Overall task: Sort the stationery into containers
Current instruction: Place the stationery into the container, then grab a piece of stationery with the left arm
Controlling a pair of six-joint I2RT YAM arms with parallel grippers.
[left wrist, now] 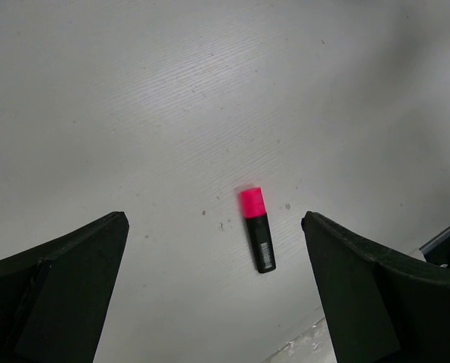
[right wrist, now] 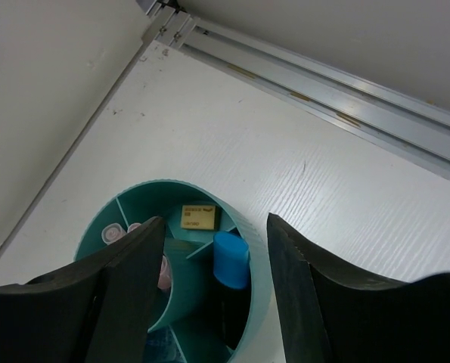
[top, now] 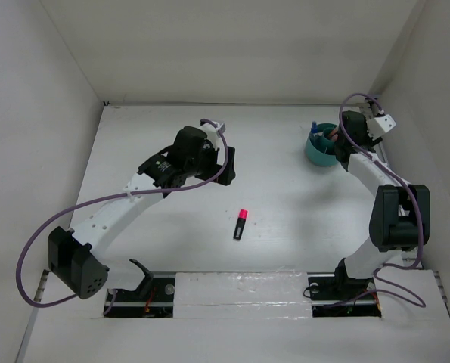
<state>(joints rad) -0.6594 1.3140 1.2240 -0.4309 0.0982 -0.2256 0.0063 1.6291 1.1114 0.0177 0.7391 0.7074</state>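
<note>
Highlighter (top: 240,224): lies flat on the table (top: 293,204), near its middle, alone and well apart from both grippers.
Highlighter axis: in the top view it runs almost near to far, leaning a little right; pink cap at the far end, black body end toward the arm bases.
Highlighter from the left wrist (left wrist: 257,238): cap uppermost, body slanting down to the right, seen in the gap between the two fingers but touching neither.
Left gripper (top: 226,165): jaws spread wide, holding nothing; it hangs on the far side of the highlighter.
Left arm (top: 126,204): elbow swung out to the near left, forearm reaching up and right toward the table's middle.
Cup (top: 321,147): teal, round, upright near the far right corner.
Cup contents: in the right wrist view a tan block (right wrist: 200,216), a blue cap (right wrist: 231,259) and pink pen ends (right wrist: 113,234) sit in separate compartments.
Right gripper (right wrist: 215,221): tilted nearer level than straight down, at the cup (right wrist: 249,227), fingers parted, nothing between them.
Right arm (top: 397,215): elbow raised near the right wall, forearm stretched away to the cup.
</note>
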